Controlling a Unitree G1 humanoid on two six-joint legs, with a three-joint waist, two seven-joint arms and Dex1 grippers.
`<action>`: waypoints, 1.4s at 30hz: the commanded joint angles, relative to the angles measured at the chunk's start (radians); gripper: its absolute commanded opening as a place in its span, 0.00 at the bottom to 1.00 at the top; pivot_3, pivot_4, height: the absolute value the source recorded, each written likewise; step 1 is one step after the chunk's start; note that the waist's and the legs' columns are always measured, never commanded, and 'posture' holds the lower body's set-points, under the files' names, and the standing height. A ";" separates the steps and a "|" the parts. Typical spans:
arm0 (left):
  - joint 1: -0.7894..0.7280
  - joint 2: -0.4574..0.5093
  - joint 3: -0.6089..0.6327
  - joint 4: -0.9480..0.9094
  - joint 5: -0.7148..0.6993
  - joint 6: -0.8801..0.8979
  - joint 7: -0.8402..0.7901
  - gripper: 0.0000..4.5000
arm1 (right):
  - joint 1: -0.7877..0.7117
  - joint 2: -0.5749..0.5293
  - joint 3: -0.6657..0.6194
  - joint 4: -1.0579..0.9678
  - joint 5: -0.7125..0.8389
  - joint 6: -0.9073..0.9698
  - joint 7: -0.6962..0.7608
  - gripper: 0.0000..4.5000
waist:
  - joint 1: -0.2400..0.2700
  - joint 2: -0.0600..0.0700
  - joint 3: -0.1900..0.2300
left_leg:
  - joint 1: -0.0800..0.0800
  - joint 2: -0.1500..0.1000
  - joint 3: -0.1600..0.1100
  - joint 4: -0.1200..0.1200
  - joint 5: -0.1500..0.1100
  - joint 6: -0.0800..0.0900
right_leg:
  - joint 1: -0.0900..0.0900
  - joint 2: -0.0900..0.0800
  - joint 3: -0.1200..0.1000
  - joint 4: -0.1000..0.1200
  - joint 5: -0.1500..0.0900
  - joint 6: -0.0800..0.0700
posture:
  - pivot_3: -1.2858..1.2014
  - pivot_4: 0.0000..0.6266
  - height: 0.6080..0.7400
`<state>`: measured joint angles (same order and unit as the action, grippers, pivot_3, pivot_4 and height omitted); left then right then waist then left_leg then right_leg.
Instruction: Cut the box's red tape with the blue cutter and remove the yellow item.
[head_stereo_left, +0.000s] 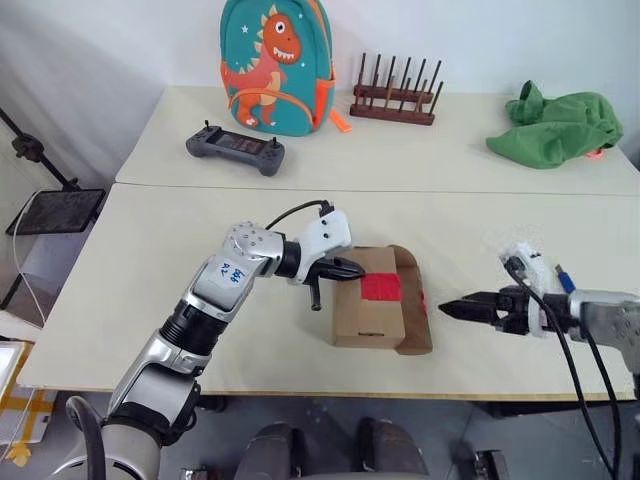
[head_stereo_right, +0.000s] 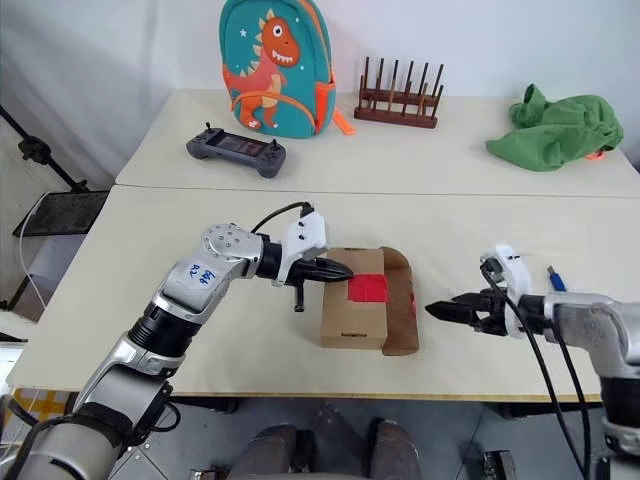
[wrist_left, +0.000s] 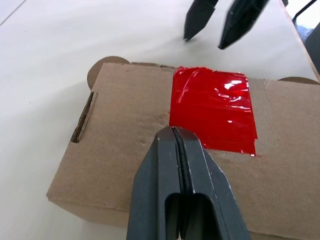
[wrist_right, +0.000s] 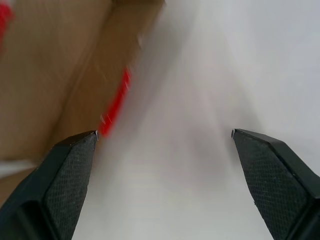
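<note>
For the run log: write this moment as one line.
left gripper: shut, over box | red tape: uncut | right gripper: open, beside box

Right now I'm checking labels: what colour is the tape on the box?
Bright glossy red tape, on the brown box; clearest in the left wrist view.

We see the box (head_stereo_left: 372, 310), small brown cardboard, lying low in the centre of the head view, one side flap (head_stereo_left: 412, 300) folded out to the right. The red tape (head_stereo_left: 381, 288), glossy and wrinkled, sits on its top.
</note>
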<state>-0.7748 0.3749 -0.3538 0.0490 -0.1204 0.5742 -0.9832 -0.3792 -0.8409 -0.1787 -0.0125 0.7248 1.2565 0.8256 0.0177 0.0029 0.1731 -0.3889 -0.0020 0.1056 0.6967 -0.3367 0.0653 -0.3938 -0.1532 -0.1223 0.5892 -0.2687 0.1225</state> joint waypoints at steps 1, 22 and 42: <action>0.016 0.007 -0.022 0.001 0.014 0.016 0.003 0.00 | -0.037 0.047 0.055 0.036 0.027 0.033 0.034 0.99 | 0.000 0.000 0.000 | 0.000 0.000 0.000 0.000 0.000 0.000 | 0.000 0.000 0.000 0.000 0.000 0.000 | 0.52 0.24 1.00; 0.017 0.020 -0.017 -0.011 0.013 0.009 0.001 0.00 | -0.331 0.167 0.337 0.380 -0.117 0.026 0.159 0.37 | -0.026 0.000 0.000 | 0.001 0.000 0.000 0.000 -0.003 -0.006 | 0.000 0.001 0.000 0.002 0.000 -0.001 | 0.52 0.24 1.00; 0.081 0.050 0.028 -0.068 0.005 -0.012 0.030 0.00 | -0.463 0.291 0.363 0.490 -0.179 0.124 0.234 0.00 | -0.048 -0.003 -0.003 | 0.002 0.003 0.000 -0.001 -0.004 -0.012 | 0.000 0.003 0.000 0.005 0.000 -0.003 | 0.52 0.24 1.00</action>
<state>-0.7132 0.4191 -0.3203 -0.0307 -0.1192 0.5789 -0.9537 -0.8655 -0.5798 0.1856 0.5136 0.5137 1.3223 1.0718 -0.0303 -0.0002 0.1702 -0.3870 0.0016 0.1051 0.6952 -0.3410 0.0533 -0.3943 -0.1501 -0.1224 0.5938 -0.2693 0.1192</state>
